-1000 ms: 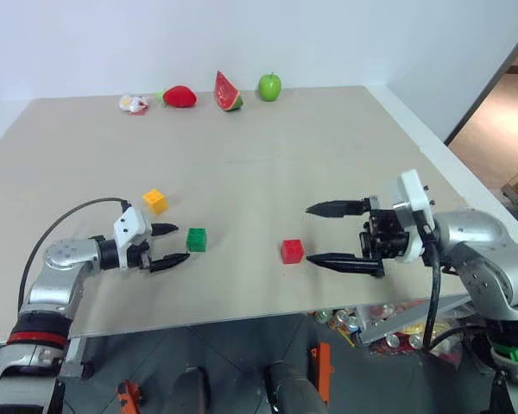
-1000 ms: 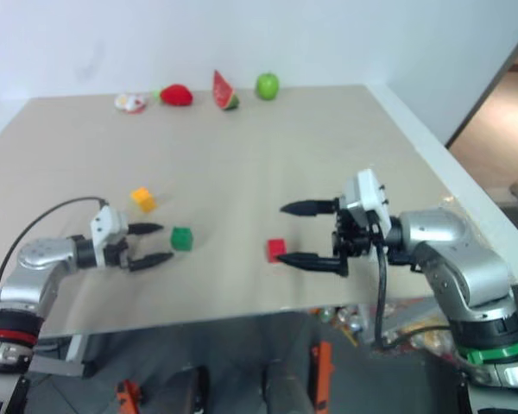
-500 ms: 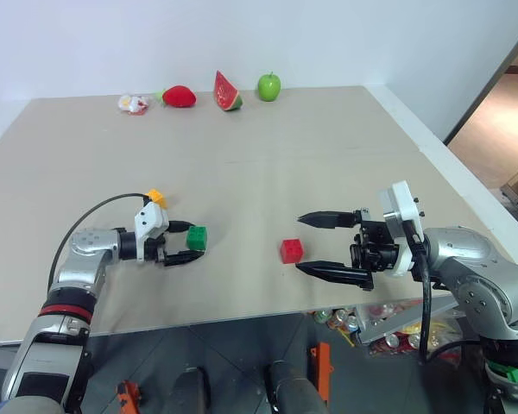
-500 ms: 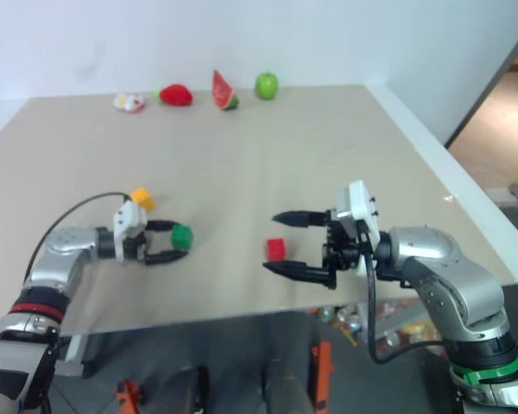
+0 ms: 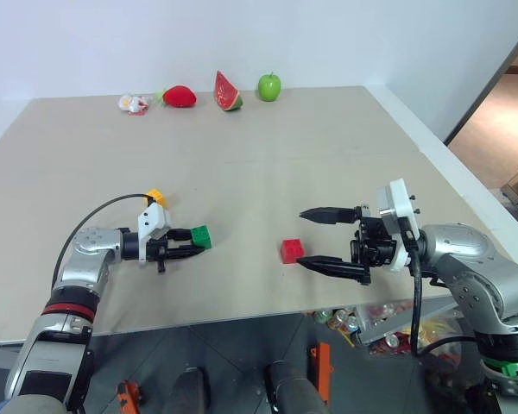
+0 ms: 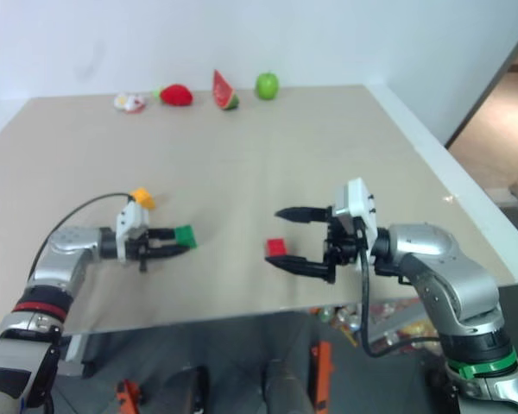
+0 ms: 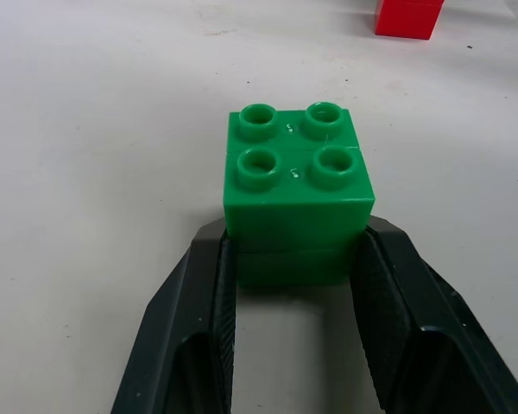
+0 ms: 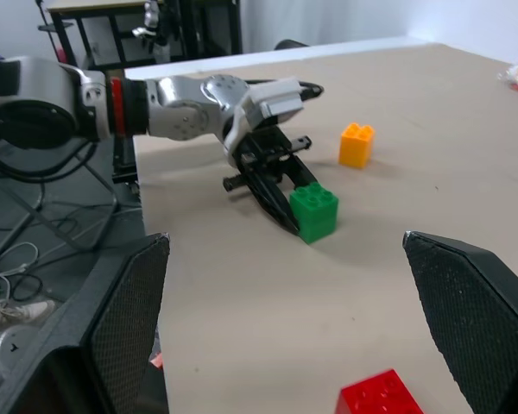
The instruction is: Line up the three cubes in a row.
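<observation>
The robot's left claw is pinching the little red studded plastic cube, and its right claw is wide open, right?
Not quite: the left claw is pinching the little green studded plastic cube, not the red one. The left wrist view shows it. The right claw is indeed wide open.

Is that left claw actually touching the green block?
Touching. The left wrist view shows the left gripper with both fingers pressed against the green cube's sides.
</observation>
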